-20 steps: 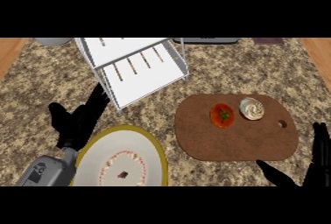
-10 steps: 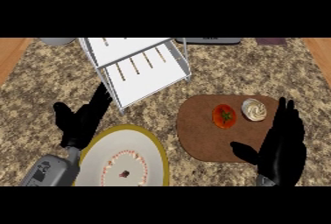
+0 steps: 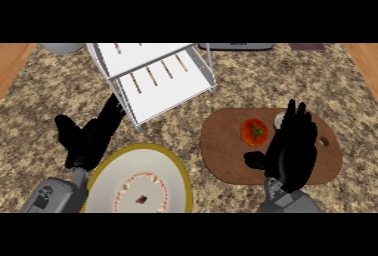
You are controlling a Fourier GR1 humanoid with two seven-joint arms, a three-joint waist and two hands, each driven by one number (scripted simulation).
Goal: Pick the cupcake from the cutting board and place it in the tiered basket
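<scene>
The right robot hand (image 3: 289, 150) hovers open, fingers straight, over the cutting board (image 3: 221, 155), almost hiding the cupcake (image 3: 279, 119) at its one o'clock, beside the tomato (image 3: 254, 131). The left robot hand (image 3: 87, 136) rests open at nine o'clock by the plate (image 3: 111, 172), seemingly leaving the tiered basket (image 3: 159, 82) at eleven o'clock unobstructed.

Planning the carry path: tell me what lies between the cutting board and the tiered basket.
In the head view, only bare speckled countertop separates the cutting board from the tiered basket; nothing stands in that stretch.
</scene>
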